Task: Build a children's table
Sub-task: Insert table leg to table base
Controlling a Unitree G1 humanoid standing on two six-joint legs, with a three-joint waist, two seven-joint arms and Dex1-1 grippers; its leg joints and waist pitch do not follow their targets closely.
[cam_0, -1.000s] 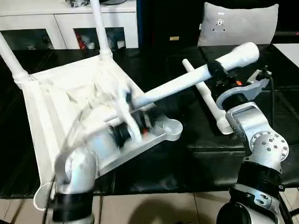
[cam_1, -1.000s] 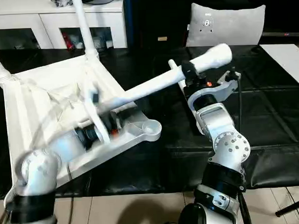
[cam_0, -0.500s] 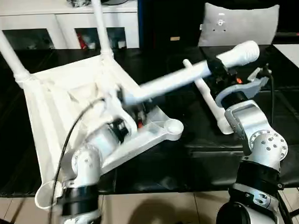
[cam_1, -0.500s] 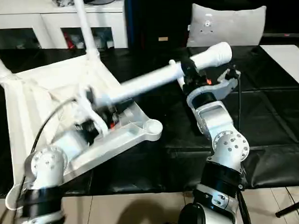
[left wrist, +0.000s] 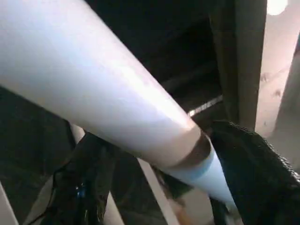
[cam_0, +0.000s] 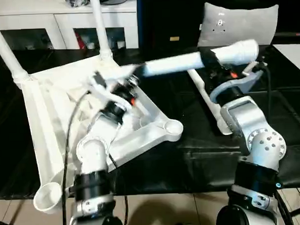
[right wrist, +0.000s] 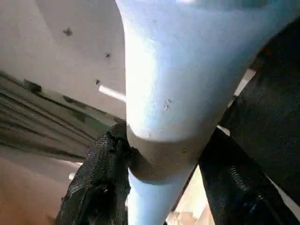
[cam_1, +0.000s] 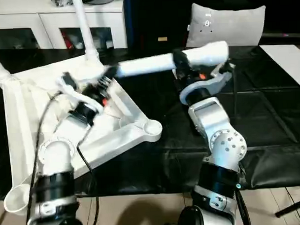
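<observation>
Your right claw (cam_0: 211, 61) grips the white leg (cam_0: 187, 63) near its thick end — your left claw (cam_0: 130, 82), fingers spread, brackets the narrow end above the upturned table top (cam_0: 46, 113).

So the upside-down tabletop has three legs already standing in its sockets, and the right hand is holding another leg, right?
Not quite: the left eye view shows two legs, one and another, standing in the tabletop's sockets, not three. The right hand does hold another leg.
</observation>
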